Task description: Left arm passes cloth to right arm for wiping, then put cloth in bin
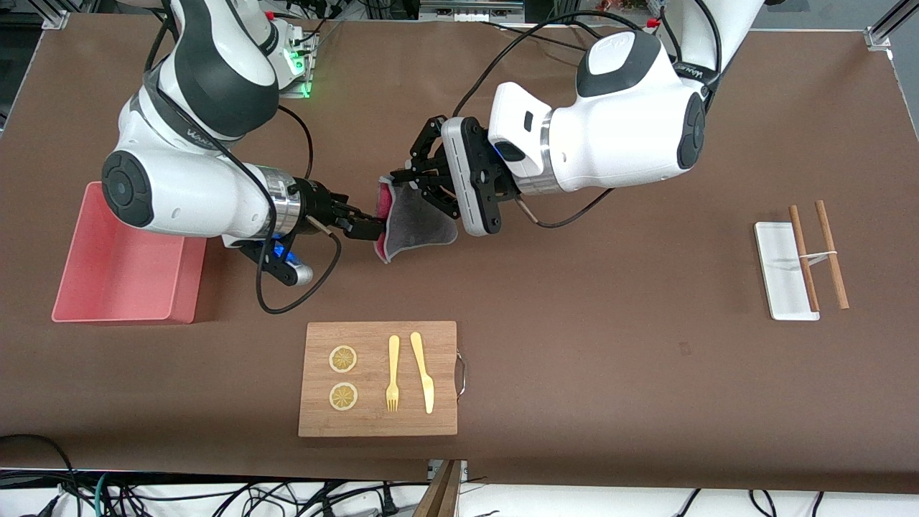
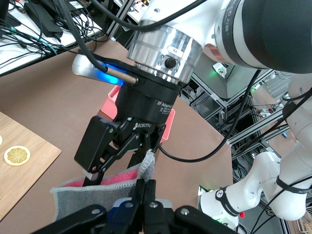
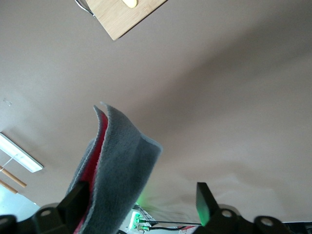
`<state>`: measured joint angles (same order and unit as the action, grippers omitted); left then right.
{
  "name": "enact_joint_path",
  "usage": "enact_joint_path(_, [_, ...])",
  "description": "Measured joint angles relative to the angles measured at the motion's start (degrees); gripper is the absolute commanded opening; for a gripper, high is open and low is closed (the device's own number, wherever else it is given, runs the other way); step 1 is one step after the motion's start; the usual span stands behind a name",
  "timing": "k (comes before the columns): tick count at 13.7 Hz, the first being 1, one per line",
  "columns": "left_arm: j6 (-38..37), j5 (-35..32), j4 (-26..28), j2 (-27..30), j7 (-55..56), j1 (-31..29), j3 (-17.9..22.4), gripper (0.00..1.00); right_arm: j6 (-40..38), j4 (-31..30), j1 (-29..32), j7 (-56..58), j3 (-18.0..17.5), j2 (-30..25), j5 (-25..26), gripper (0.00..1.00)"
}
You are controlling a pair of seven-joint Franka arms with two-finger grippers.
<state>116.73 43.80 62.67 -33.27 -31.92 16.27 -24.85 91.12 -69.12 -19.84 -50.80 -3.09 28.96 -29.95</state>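
Observation:
The cloth (image 1: 420, 215), grey on one face and red-pink on the other, hangs in the air over the middle of the table. My left gripper (image 1: 402, 178) is shut on its upper edge, the fingers (image 2: 147, 183) pinched tight on the hem. My right gripper (image 1: 367, 228) reaches in from the bin's end and stands open around the cloth's hanging edge. In the right wrist view the cloth (image 3: 122, 165) lies against one finger while the other finger (image 3: 202, 192) stands well apart from it. The pink bin (image 1: 187, 280) sits at the right arm's end of the table.
A wooden cutting board (image 1: 378, 378) with two lemon slices, a fork and a knife lies nearer the front camera than the cloth. A white tray (image 1: 782, 269) and two chopsticks (image 1: 831, 255) rest at the left arm's end.

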Motion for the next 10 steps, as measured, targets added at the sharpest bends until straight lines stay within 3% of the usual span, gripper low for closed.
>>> enact_joint_path(2, [0.0,0.0,0.0,0.0,0.0,0.0,0.0,0.00,0.6,-0.5,-0.1,0.0,-0.4,0.0,-0.5,0.16])
enact_joint_path(5, [0.0,0.0,0.0,0.0,0.0,0.0,0.0,0.00,0.7,-0.9,0.0,0.0,-0.5,0.0,-2.3,0.00])
enact_joint_path(10, [0.0,0.0,0.0,0.0,0.0,-0.1,0.0,0.00,0.7,-1.0,0.1,0.0,-0.4,0.0,-2.6,0.00])
